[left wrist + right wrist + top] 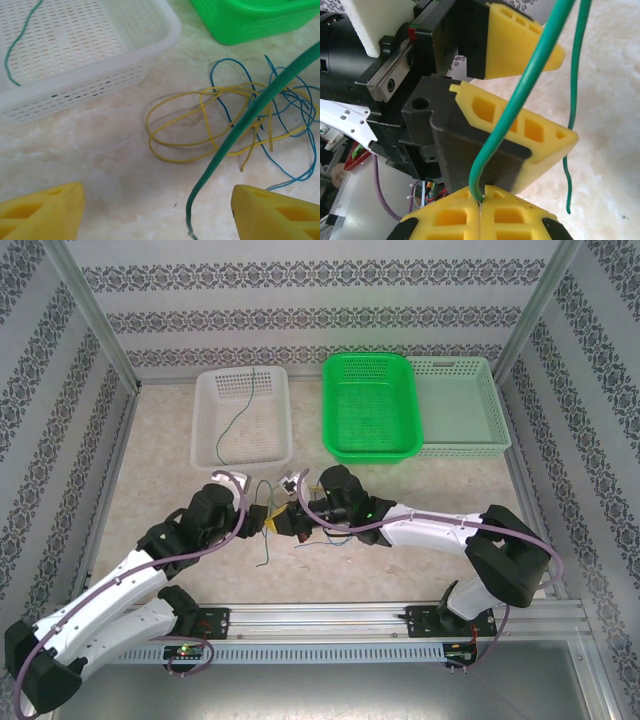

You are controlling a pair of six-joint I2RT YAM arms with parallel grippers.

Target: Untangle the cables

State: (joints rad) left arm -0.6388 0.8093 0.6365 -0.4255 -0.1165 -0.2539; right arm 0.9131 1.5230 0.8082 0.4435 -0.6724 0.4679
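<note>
Marbled counter (450, 490). The right hand (480, 196) is pressed together, pinching the end of the green cable (520, 100). The cable slants up between the spread fingers of the left hand (157, 200), which is the nearer hand and likely needs only to close. Yellow cable (175, 130) and blue cable (295, 150) lie tangled just beyond.

My yellow foam fingers (40, 215), thin green wire (240, 125), thin yellow wire (149, 131), thin blue wire (231, 59) on cream marbled tabletop (100, 165); far mesh basket (462, 410) maybe mint.
</note>
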